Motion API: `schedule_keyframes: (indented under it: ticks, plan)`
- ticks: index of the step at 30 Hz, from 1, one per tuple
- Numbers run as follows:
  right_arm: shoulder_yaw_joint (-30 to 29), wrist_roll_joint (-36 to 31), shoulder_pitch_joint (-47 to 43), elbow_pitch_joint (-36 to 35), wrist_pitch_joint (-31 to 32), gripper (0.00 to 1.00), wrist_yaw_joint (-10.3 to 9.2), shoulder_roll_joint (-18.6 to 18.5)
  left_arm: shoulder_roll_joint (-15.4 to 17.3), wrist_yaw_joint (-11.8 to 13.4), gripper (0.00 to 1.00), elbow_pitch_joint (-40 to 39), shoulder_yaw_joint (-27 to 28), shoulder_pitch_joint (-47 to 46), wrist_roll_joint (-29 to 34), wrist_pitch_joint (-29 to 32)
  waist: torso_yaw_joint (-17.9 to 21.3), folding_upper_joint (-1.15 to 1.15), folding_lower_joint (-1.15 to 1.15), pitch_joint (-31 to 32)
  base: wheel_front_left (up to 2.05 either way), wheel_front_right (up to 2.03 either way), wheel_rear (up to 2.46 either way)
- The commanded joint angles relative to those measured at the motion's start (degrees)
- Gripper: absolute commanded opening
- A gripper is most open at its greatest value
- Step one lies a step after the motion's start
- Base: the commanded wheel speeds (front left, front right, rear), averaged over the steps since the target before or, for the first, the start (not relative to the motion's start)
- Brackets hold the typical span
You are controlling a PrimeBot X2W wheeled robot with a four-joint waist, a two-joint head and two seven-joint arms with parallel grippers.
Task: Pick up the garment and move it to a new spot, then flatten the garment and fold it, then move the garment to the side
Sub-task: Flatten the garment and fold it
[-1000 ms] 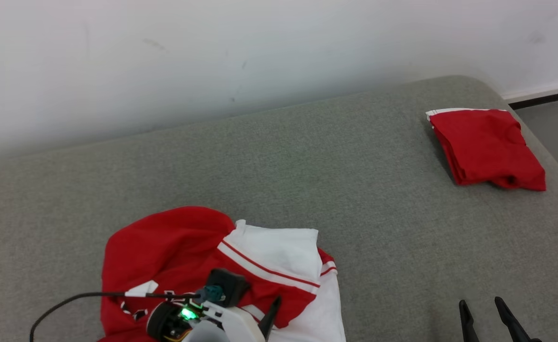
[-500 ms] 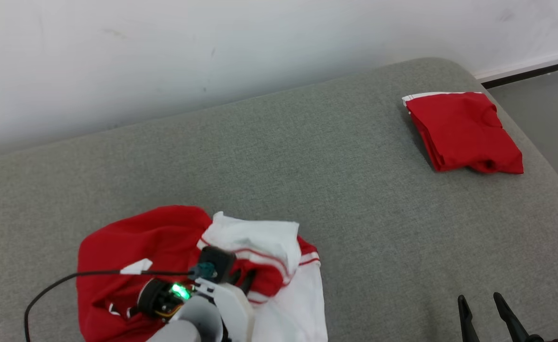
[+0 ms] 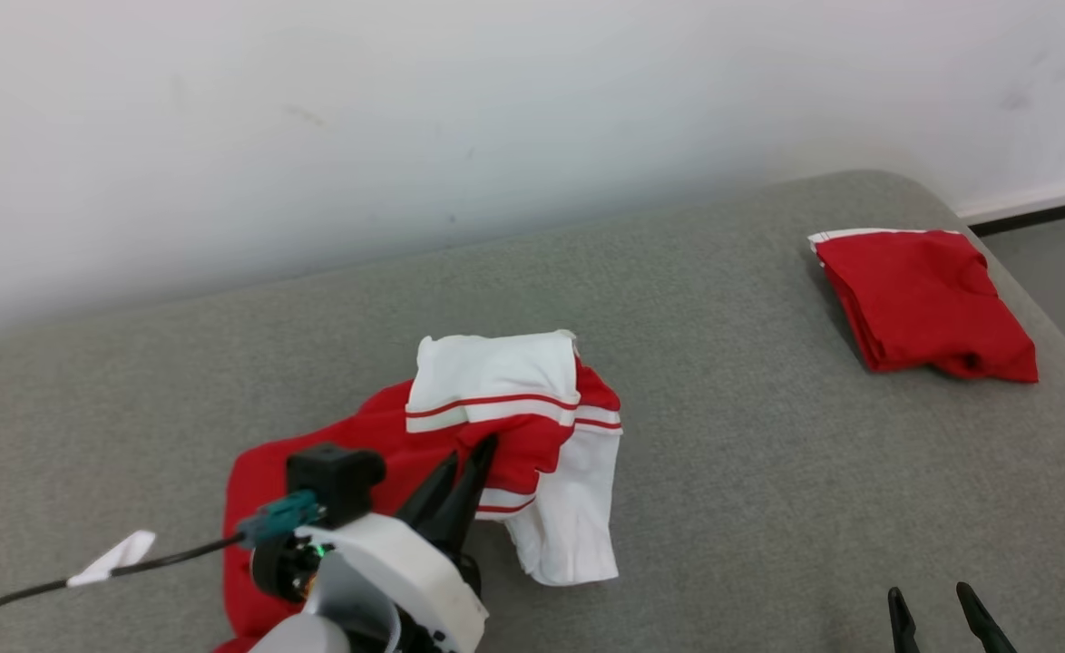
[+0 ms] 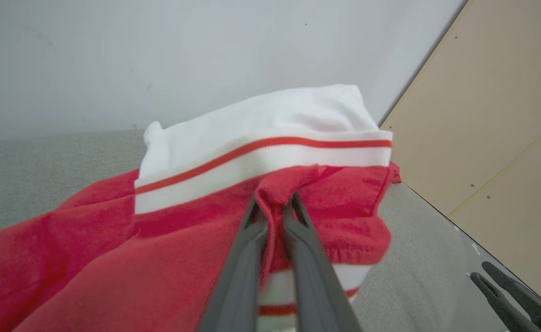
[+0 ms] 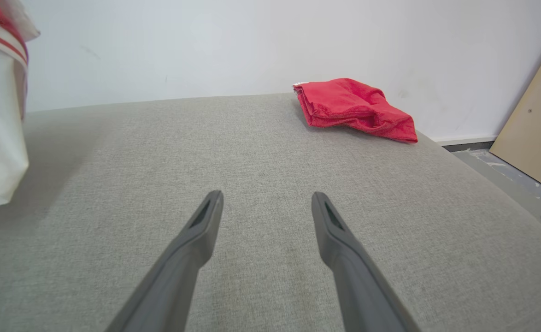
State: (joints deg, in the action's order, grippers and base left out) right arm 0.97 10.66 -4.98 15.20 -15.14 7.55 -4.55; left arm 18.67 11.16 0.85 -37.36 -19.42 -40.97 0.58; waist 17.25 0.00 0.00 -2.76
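My left gripper (image 4: 273, 199) clenched on red fold of garment (image 4: 261, 138) — cloth bunched in pinch, white striped part draped just beyond. My right gripper (image 5: 267, 196) spread wide, empty, over grey cushion (image 5: 261, 152); its wrist view adds folded red cloth (image 5: 353, 106) far ahead

The garment (image 3: 505, 408) was soft, matt cloth, the red part fleecy, with smoother white panels and ribbed striped trim. The cushion (image 3: 768, 490) under it wore a coarse grey woven fabric, dull and slightly rough. The folded red cloth (image 3: 927, 299) looked equally soft and matt. The left gripper (image 4: 273, 200) and right gripper (image 5: 267, 203) had dark, matt, plastic-looking fingers. The left wrist's shell (image 3: 396, 562) was white, faintly glossy plastic. The wall (image 3: 405, 136) was matt, scuffed paint, and the board (image 4: 505, 115) was smooth and pale, like wood.
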Motion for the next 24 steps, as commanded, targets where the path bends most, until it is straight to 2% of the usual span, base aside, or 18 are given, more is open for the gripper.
schedule_keyframes:
  ticks: [1,9,15,22,24]
  plan:
    - [-0.18,0.04,-0.77,0.02,0.05,1.00,-0.13,-0.51,0.91,0.34,0.00,-3.10,1.11,1.87,-1.49,-0.21,-1.30,0.00,0.00,1.17,0.00,0.00,0.00]
    - [-0.51,0.06,-2.18,-0.46,0.05,1.00,-0.13,-1.22,4.85,1.44,0.00,-19.56,8.77,8.89,-8.11,-2.43,-4.07,0.00,0.00,2.34,0.00,0.00,0.00]
    - [-0.41,-0.09,-1.91,-0.47,0.04,1.00,-0.13,-1.33,7.40,2.65,0.00,-27.48,16.12,12.29,-13.15,-3.35,-4.93,0.00,0.00,2.51,0.00,0.00,0.00]
    - [0.01,-0.06,-2.22,-0.62,0.04,1.00,-0.13,-0.83,9.97,0.36,0.00,-35.37,24.11,17.13,-23.79,-1.52,-4.77,0.00,0.00,2.34,0.00,0.00,0.00]
    - [0.07,0.01,-2.23,-0.57,0.04,1.00,-0.13,-0.78,10.70,-0.08,0.00,-35.93,25.12,17.81,-24.76,-1.02,-4.64,0.00,0.00,2.29,0.00,0.00,0.00]
